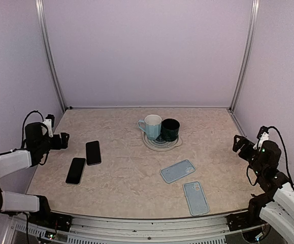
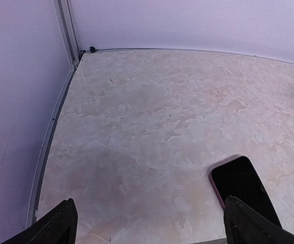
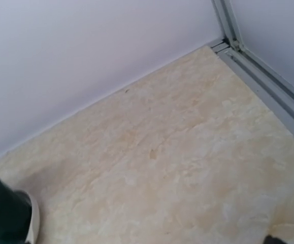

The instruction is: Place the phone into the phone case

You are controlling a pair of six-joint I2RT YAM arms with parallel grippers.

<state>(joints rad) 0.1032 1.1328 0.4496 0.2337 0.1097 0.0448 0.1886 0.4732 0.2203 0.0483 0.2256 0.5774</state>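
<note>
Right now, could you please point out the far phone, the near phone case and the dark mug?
far phone (image 1: 93,152): top view, middle of its screen.
near phone case (image 1: 196,198): top view, centre of its upper face.
dark mug (image 1: 170,130): top view, its side wall.

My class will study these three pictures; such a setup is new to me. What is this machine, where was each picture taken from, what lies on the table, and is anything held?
Two robot arms are bolted at the table's near edge, each ending in a two-finger gripper. The wide picture comes from a camera above and behind them, showing the left gripper and right gripper. The other two come from wrist cameras. On the table lie a farther black phone, a nearer black phone, a left phone case, a right phone case, both blue, and a plate carrying a pale mug and a dark green mug. Both grippers are open and empty.
</note>
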